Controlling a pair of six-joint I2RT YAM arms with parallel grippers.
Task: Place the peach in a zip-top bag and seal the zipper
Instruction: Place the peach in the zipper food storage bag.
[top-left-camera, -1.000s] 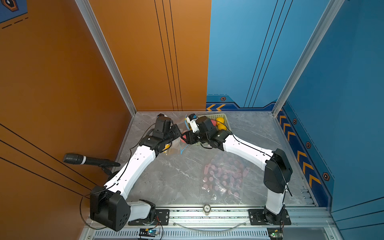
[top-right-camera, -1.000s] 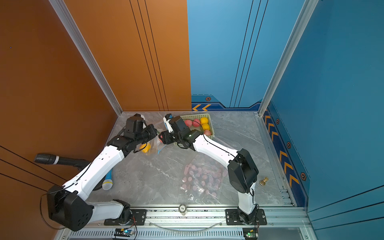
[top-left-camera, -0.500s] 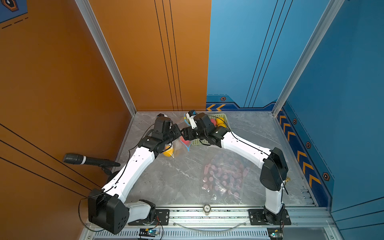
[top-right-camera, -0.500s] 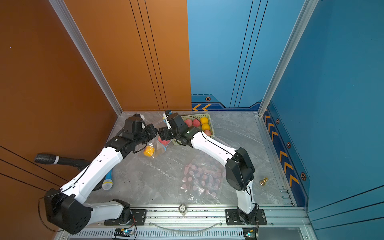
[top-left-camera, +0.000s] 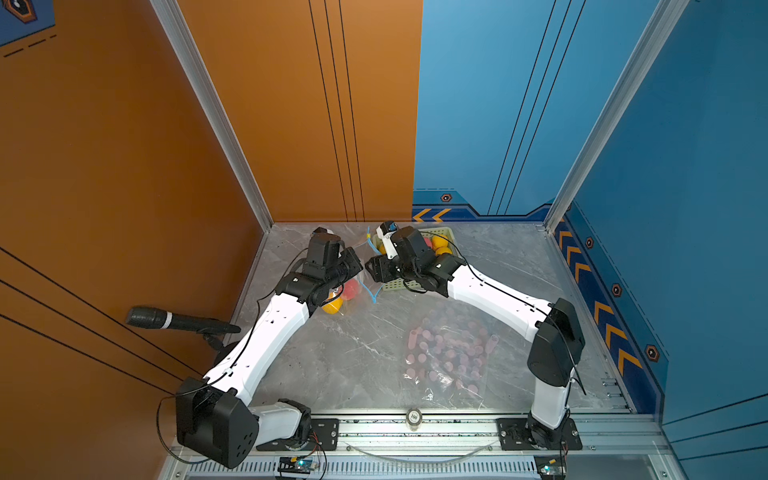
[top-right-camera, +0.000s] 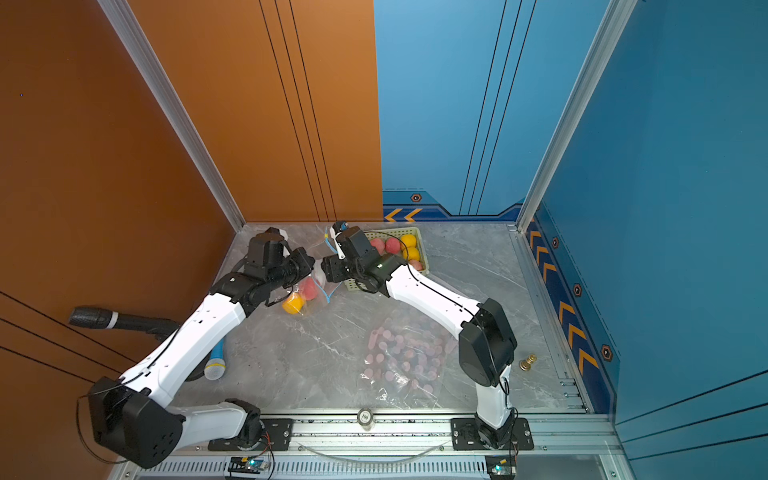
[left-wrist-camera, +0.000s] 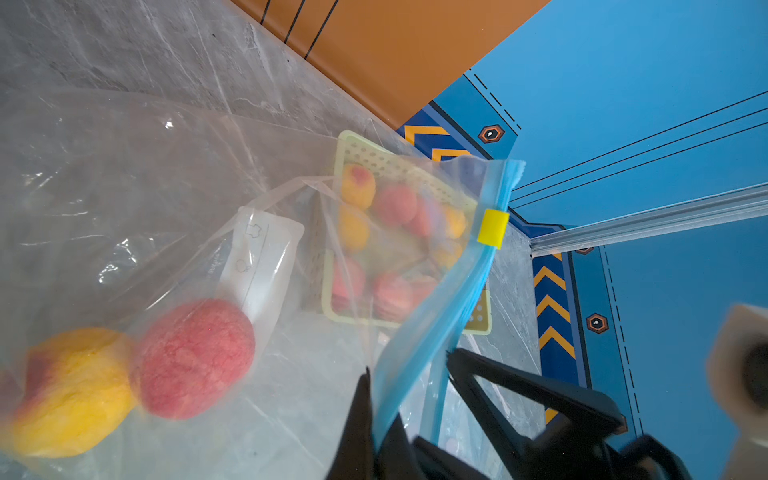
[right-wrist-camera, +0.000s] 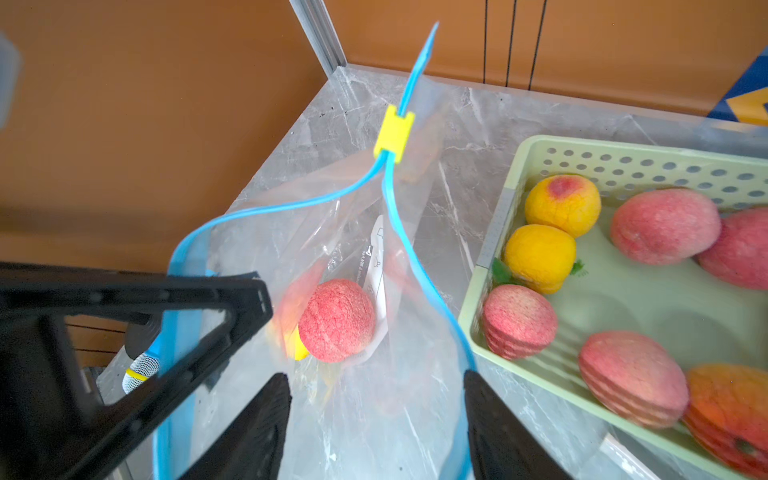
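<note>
The left gripper (left-wrist-camera: 409, 365) is clamped on the blue zipper strip (left-wrist-camera: 453, 299) of the clear plastic zip-top bag (left-wrist-camera: 124, 187), whose mouth stands open, with the yellow plastic slider (right-wrist-camera: 394, 133) near one end of the strip. The right gripper (right-wrist-camera: 374, 378) is spread wide and empty at the bag mouth. The round pink-red peach (right-wrist-camera: 336, 320) lies inside the bag beside a yellow-orange peach (left-wrist-camera: 70, 395), and the bag sits just beside the pale green perforated plastic basket (right-wrist-camera: 623, 162) of further peaches.
</note>
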